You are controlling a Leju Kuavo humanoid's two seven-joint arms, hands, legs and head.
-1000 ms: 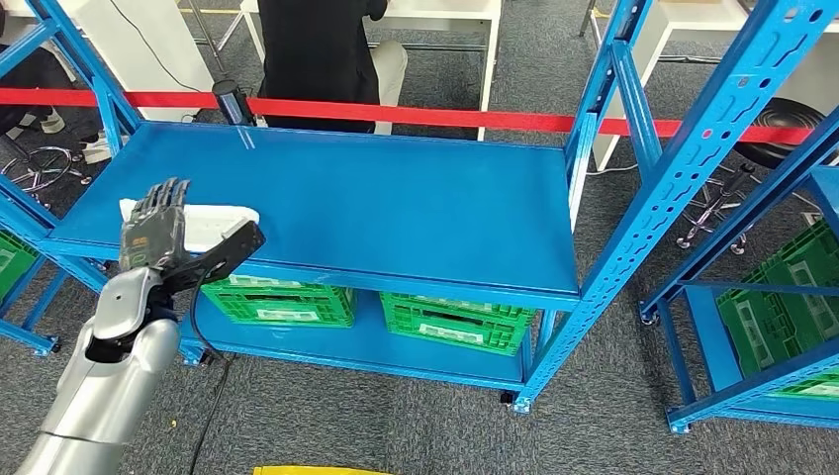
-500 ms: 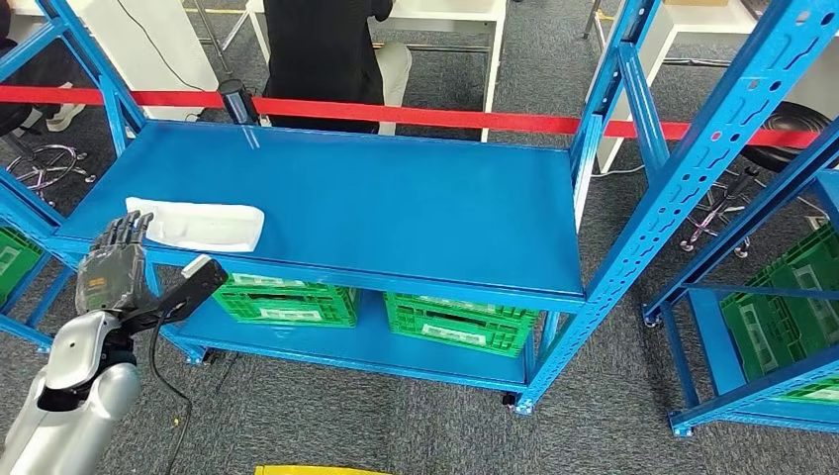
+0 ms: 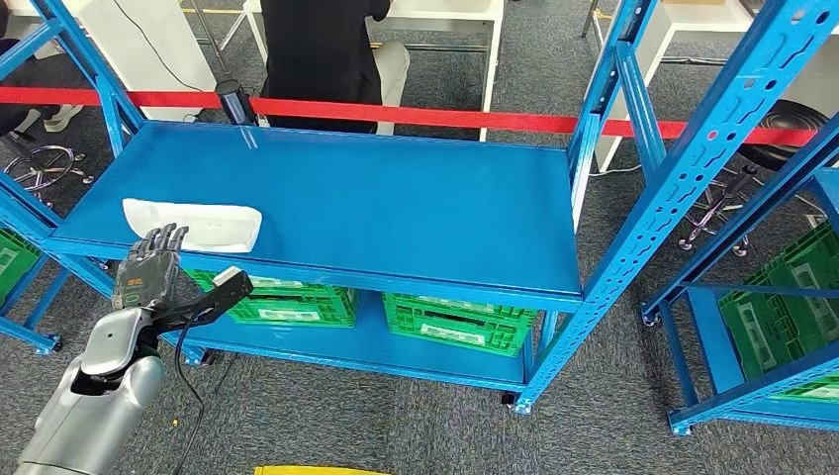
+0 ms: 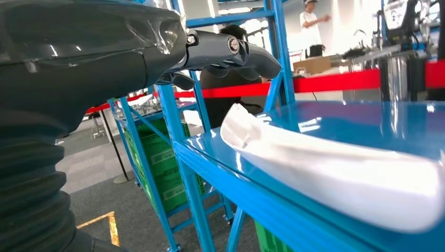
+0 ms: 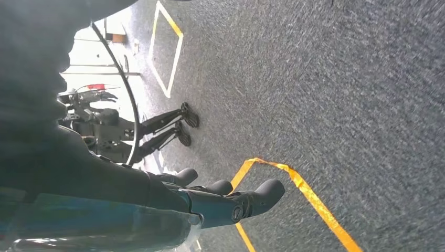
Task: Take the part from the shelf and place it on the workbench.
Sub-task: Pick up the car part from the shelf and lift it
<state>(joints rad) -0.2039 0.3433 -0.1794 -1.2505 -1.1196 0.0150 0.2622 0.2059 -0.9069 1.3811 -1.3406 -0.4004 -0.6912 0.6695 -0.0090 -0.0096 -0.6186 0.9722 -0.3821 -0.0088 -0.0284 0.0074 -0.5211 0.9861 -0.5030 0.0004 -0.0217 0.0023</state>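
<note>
I see a blue shelf (image 3: pixel 396 198) with a flat top deck, and a white part (image 3: pixel 193 224) lying on it at about 9 o'clock, close to the front edge. On the lower deck (image 3: pixel 366 346) I see two green crates (image 3: pixel 455 322) side by side. Everything stands on grey carpet floor (image 3: pixel 396 426), with another blue rack (image 3: pixel 752 297) at 3 o'clock.

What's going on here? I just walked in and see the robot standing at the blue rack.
The robot is after the white part lying near the front left corner of the blue shelf. Its left hand is raised just in front of the shelf edge, fingers spread and holding nothing, not touching the part. Its right hand hangs open over the carpet. A person in black sits behind the red tape.
</note>
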